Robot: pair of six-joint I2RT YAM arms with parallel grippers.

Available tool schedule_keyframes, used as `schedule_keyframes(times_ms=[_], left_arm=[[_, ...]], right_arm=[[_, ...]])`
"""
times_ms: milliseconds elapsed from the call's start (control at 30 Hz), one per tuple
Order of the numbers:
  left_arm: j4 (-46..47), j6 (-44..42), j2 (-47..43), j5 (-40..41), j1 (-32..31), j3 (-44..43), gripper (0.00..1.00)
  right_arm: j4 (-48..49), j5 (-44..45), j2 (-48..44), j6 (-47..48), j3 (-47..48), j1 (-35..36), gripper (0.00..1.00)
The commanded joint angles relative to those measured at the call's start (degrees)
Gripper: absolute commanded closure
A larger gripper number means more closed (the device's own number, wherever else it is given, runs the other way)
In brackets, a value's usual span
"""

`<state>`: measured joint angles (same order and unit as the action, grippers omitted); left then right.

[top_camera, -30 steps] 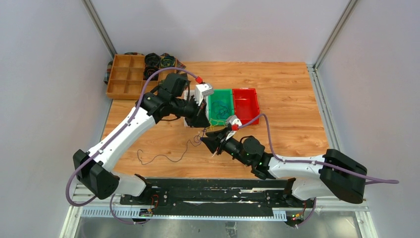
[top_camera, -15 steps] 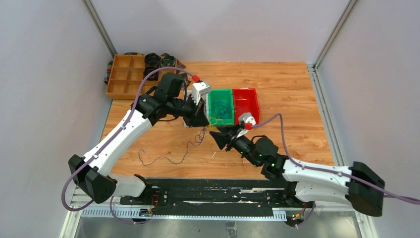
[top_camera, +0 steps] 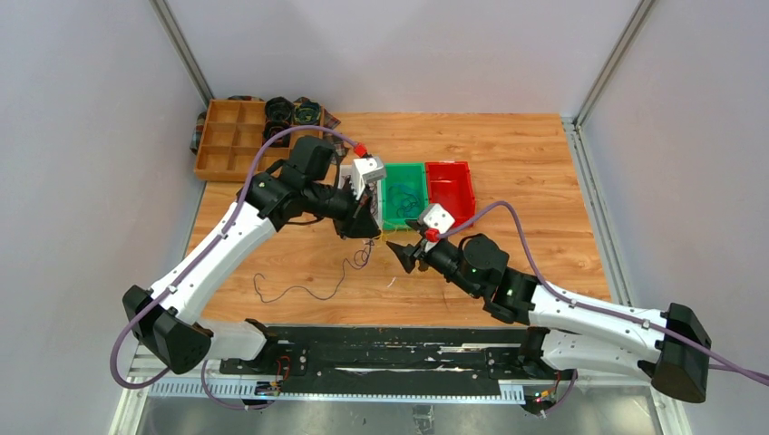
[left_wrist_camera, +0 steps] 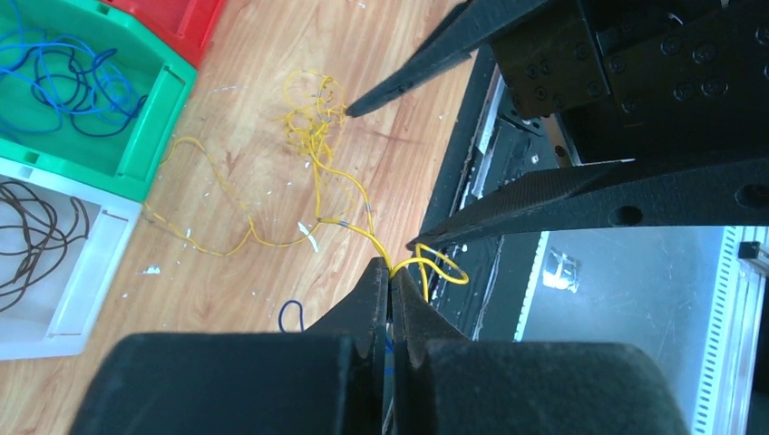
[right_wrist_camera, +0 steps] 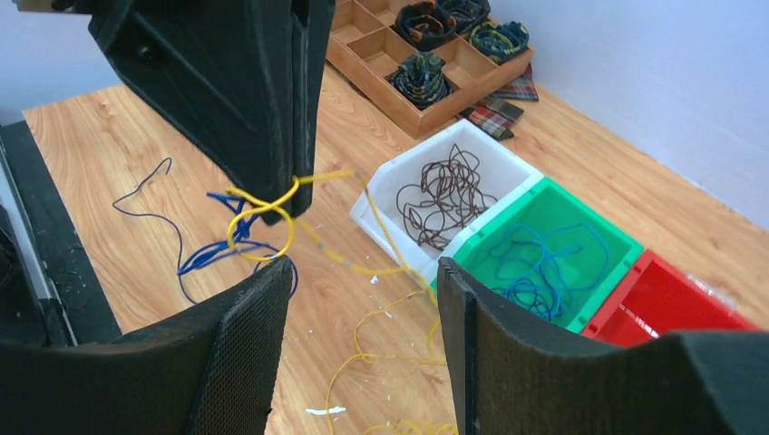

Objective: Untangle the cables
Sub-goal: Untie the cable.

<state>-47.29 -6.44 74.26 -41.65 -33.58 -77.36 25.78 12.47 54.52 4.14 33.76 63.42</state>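
My left gripper (left_wrist_camera: 390, 272) is shut on a yellow cable (left_wrist_camera: 319, 172), pinched at the fingertips above the table, with a blue strand running up between the jaws. The yellow cable trails to a small tangle (left_wrist_camera: 313, 113) on the wood. In the right wrist view, a yellow loop (right_wrist_camera: 263, 216) and a blue cable (right_wrist_camera: 209, 256) hang below the left gripper (right_wrist_camera: 295, 195). My right gripper (right_wrist_camera: 363, 265) faces it, open, with nothing between its fingers (left_wrist_camera: 399, 86). From above, the left gripper (top_camera: 370, 232) and right gripper (top_camera: 404, 254) sit close together.
A white bin (right_wrist_camera: 494, 163) holds brown cables (right_wrist_camera: 444, 195). Beside it, a green bin (top_camera: 388, 217) holds blue cables (right_wrist_camera: 544, 258), then a red bin (top_camera: 451, 190). A wooden tray (top_camera: 231, 138) with fabric coils is at the back left. A dark cable (top_camera: 299, 292) lies front left.
My right gripper's jaws have opened wider, and the right arm has swung its elbow to the right. The left gripper stays shut on the yellow cable, shifted slightly.
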Motion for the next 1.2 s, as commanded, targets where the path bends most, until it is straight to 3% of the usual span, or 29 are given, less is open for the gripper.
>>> schedule_keyframes(times_ms=[0,100,267,500,567,667,700,800,867,933,1000,1167], left_arm=[[-2.7,-3.2,-2.1,-2.6,-0.4,-1.1,0.99],[-3.4,-3.8,-2.4,-3.3,-0.4,-1.0,0.99],[-5.1,-5.4,-2.5,-7.0,-0.4,-2.0,0.99],[-11.1,-11.5,-2.7,-12.7,-0.4,-4.3,0.99],[-11.6,-11.9,-2.7,-13.4,-0.4,-4.7,0.99],[-11.7,-12.6,-2.6,-11.3,-0.4,-5.2,0.99],[-11.7,-12.7,-2.6,-10.2,-0.4,-5.4,0.98],[-11.7,-13.0,-2.8,-7.9,-0.4,-5.6,0.68],[-11.7,-13.2,-3.2,-6.9,-0.4,-5.6,0.55],[-11.7,-13.6,-3.7,-5.7,-0.4,-5.3,0.27],[-11.8,-14.5,-4.3,-4.9,-0.3,-4.9,0.19],[-16.2,-21.3,-5.3,-6.8,-0.3,-3.5,0.17]], right_arm=[[-2.8,-6.4,2.4,6.2,5.1,-1.9,0.4],[-4.3,-11.2,4.8,7.5,8.1,-2.2,0.41],[-5.4,-11.0,8.6,9.1,11.1,-2.3,0.48],[-4.7,-11.3,8.0,8.1,11.0,-2.4,0.69],[-4.9,-11.4,7.3,7.7,10.7,-2.4,0.77],[-5.1,-10.9,5.2,6.6,9.8,-2.4,0.98],[-5.2,-10.4,4.2,6.1,9.3,-2.4,0.99],[-4.1,-8.1,0.5,4.0,7.1,-2.4,0.99],[-3.4,-6.4,-2.0,2.3,5.7,-2.4,0.99],[-3.4,-5.8,-4.1,1.0,4.7,-2.5,0.99],[-3.6,-5.5,-5.7,-0.2,3.9,-2.5,1.0],[-4.1,-5.2,-9.4,-3.1,1.7,-2.6,0.99]])
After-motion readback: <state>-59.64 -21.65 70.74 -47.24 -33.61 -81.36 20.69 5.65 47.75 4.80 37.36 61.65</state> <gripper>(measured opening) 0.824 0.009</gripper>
